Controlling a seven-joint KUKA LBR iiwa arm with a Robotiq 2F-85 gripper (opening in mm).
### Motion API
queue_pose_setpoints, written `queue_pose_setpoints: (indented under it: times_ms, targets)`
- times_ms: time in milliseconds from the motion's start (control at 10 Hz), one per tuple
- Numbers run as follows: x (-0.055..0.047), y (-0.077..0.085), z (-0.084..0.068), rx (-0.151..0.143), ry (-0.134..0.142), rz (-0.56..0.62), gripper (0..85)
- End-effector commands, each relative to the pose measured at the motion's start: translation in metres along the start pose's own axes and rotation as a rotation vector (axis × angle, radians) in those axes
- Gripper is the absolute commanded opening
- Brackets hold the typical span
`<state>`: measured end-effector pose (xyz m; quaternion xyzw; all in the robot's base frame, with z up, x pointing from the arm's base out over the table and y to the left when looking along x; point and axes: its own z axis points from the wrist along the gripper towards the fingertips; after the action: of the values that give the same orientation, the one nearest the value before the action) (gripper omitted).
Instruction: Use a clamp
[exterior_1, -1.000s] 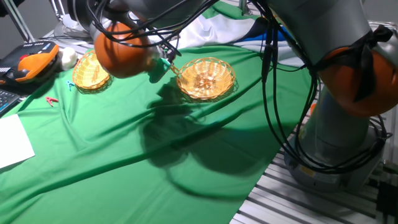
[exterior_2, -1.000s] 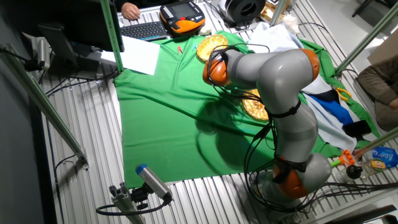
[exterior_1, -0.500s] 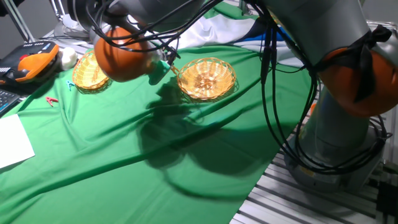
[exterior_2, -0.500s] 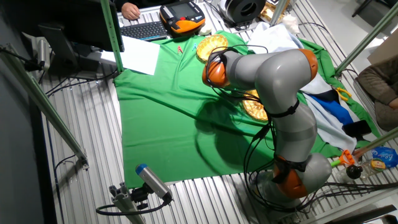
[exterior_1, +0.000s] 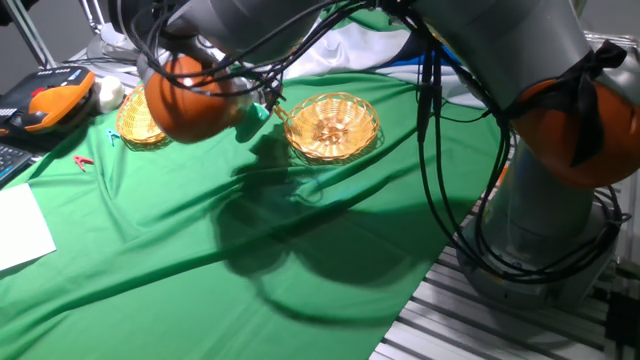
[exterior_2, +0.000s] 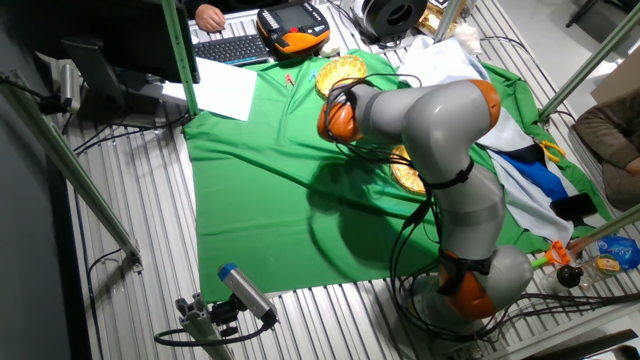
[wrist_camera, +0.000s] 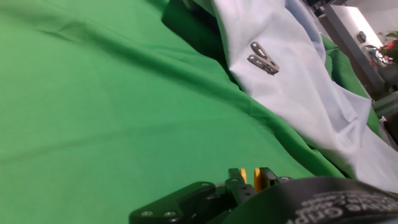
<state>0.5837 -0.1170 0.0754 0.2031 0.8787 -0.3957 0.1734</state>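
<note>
The clamp (wrist_camera: 257, 178) sits right in the claw (wrist_camera: 249, 180), a sliver of yellow pinched between closed fingers, its long axis hidden. The claw hangs over the green cloth (exterior_1: 200, 250) near the worktop's far edge, between two baskets (exterior_1: 331, 126), touching nothing else.

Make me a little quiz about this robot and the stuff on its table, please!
1. How many round wicker baskets sit on the green cloth?
2. True or false: the grey metal clothespin lies on the pale fabric.
3. In the hand view, the tiny spring clip held in the end effector is: A red, B yellow-orange, C blue.

Key: 1. two; 2. true; 3. B.
</note>
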Motion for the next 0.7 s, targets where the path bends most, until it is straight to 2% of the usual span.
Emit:
queue_pose_setpoints:
  times_ms: [0, 300, 600]
  targets:
    - [0.0000, -0.0001, 0.0000, 0.001, -0.001, 0.000, 0.0]
    - [0.0005, 0.0005, -0.0003, 0.022, -0.014, 0.009, 0.0]
    - [0.0007, 0.0004, 0.0002, 0.030, -0.025, 0.015, 0.0]
